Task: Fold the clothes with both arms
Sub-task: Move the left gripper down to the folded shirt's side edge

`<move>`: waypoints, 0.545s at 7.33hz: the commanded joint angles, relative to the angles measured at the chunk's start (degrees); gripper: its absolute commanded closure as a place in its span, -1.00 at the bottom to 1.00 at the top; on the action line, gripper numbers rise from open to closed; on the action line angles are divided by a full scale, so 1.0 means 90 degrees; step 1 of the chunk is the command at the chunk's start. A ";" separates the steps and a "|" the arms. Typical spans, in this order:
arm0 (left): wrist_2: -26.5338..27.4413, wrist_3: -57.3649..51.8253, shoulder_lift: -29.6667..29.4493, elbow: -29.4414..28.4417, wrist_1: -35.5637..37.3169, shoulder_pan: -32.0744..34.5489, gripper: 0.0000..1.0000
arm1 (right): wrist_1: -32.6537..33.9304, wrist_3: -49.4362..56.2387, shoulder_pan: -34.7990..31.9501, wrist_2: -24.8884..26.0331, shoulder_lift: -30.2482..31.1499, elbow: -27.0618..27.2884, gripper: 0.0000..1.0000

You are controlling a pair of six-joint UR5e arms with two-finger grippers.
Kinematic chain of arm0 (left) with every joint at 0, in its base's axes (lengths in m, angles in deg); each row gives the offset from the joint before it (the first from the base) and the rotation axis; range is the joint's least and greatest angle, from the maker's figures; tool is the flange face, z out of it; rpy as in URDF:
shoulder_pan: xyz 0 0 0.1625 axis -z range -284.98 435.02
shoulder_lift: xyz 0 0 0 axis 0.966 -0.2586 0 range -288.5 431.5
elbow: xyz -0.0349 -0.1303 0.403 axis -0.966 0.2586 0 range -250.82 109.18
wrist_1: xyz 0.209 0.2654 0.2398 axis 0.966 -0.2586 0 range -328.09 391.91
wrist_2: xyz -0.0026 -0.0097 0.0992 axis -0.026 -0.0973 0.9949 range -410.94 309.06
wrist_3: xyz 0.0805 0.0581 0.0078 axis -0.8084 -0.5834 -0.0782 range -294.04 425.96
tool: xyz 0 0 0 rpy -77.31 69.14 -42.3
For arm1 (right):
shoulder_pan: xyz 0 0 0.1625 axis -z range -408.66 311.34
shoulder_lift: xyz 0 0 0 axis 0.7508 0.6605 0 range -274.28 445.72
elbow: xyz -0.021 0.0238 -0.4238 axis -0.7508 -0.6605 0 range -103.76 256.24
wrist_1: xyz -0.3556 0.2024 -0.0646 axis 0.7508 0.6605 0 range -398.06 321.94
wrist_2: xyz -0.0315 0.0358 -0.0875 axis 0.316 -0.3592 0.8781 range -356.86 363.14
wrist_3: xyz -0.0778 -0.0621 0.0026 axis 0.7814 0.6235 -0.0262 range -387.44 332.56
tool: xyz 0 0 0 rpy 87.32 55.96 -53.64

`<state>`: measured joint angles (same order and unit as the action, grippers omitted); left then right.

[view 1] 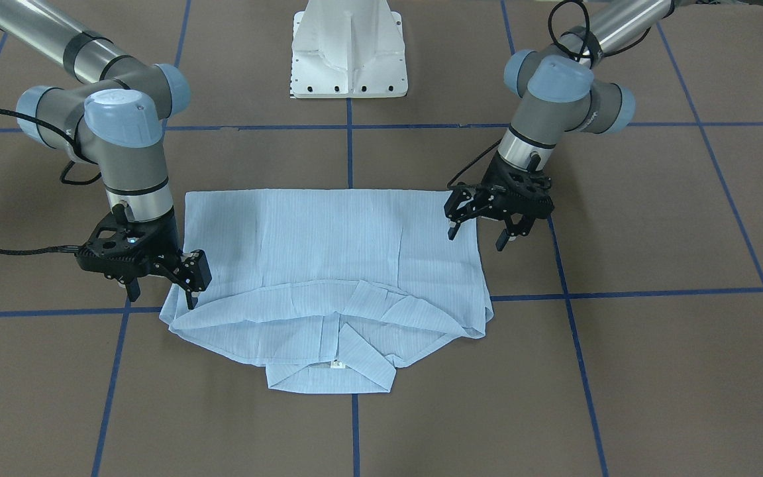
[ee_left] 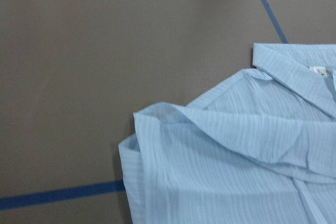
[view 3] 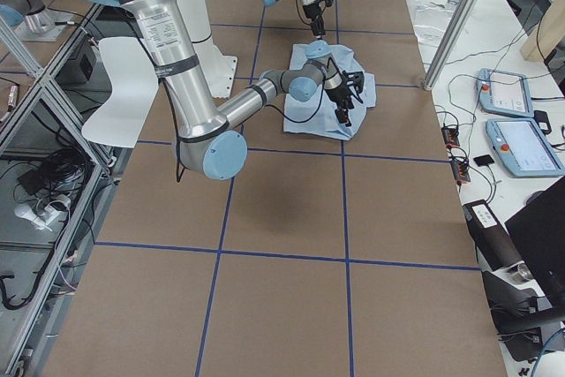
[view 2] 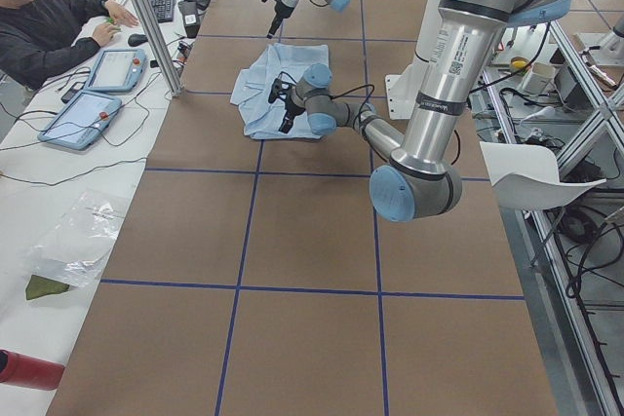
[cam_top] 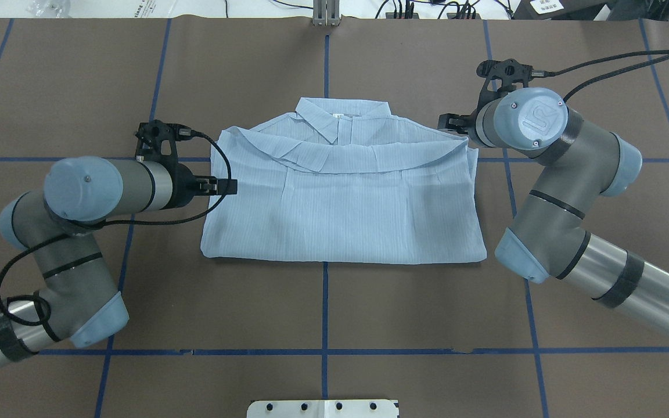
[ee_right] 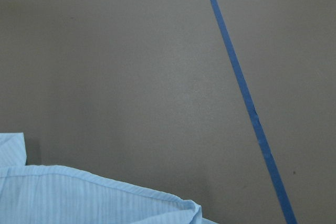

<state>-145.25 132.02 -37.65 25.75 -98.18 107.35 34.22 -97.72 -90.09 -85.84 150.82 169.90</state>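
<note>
The light blue striped shirt (view 1: 328,252) lies folded on the brown table, its collar and small neck label (view 1: 337,364) on the side away from the robot. It also shows in the overhead view (cam_top: 340,203) and in both wrist views (ee_left: 236,156) (ee_right: 79,192). My left gripper (view 1: 476,238) hangs open and empty just over the shirt's side edge; in the overhead view (cam_top: 224,186) it is at the shirt's left edge. My right gripper (view 1: 161,297) is open and empty at the opposite edge, near the collar-side corner (cam_top: 448,123), with one fingertip (view 1: 191,301) at the cloth.
The white pedestal base (view 1: 348,53) stands behind the shirt on the robot's side. Blue tape lines (view 1: 348,152) mark a grid on the brown table cover. An operator (view 2: 49,17) sits with tablets (view 2: 83,114) beyond the table's far side.
</note>
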 commanded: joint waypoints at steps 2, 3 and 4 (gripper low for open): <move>0.0439 0.0608 0.0320 0.0188 0.0011 -0.0565 -1.00 | 0.0006 -0.0023 0.0023 0.0023 0.0032 0.0004 -1.00; 0.0527 0.0628 0.0359 0.0188 0.0021 -0.0671 -0.96 | 0.0006 -0.0023 0.0023 0.0023 0.0032 0.0004 -1.00; 0.0537 0.0841 0.0379 0.0188 0.0011 -0.0721 -0.83 | -0.0003 -0.0023 0.0023 0.0032 0.0032 0.0014 -1.00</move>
<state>-140.93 137.86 -34.65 27.40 -98.05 101.71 34.25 -97.92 -89.90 -85.63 151.09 169.95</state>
